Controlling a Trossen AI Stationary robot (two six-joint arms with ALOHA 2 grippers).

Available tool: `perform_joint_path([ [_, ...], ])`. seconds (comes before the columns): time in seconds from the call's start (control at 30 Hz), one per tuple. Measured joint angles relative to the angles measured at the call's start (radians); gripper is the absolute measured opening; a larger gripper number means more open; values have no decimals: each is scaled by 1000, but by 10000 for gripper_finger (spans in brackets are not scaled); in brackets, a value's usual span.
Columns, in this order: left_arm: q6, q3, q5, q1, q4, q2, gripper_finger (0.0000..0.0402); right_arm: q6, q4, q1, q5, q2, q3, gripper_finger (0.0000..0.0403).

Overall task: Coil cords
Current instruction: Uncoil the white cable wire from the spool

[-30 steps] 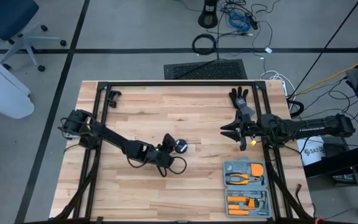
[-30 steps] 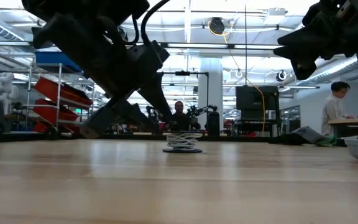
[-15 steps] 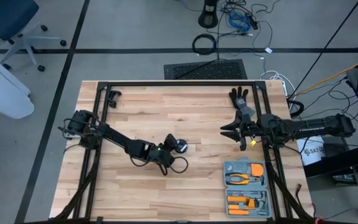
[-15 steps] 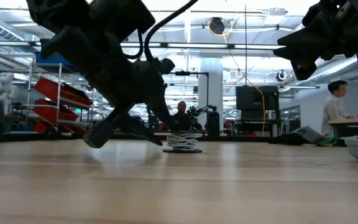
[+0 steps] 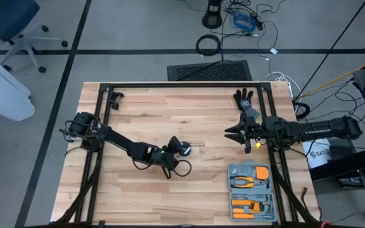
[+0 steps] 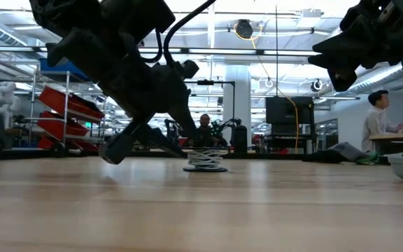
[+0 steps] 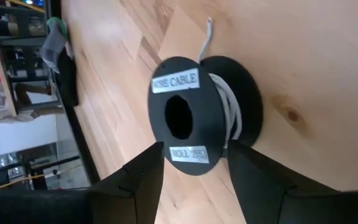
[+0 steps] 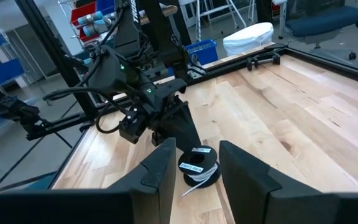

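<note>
I see the left gripper [image 5: 172, 150] jaws parted beside the black reel [image 5: 184, 149], gripping nothing; right gripper [image 5: 232, 133] jaws parted, empty. The reel sits mid-tabletop [image 5: 170, 114], white cord [image 7: 229, 106] wound around it.

One black reel [image 5: 184, 149] wound with one white cord [image 7: 231, 112]; two grippers, left [image 5: 173, 151] and right [image 5: 232, 133]; one grey tool case [image 5: 251, 192]; one wooden table [image 5: 170, 114]; two seated people beyond
</note>
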Motion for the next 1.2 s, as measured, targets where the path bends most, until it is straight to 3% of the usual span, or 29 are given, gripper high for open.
perform_joint_path([
  [0.5, 60, 0, 49, 4, -3, 0, 129, -13, 0, 0, 0, 0, 0, 112],
  [1.03, 46, 0, 51, 6, 1, 0, 124, -15, 0, 0, 0, 0, 0, 112],
  [1.2, 45, 0, 51, 6, 7, 0, 94, -14, -1, 0, 0, 0, 0, 112],
])
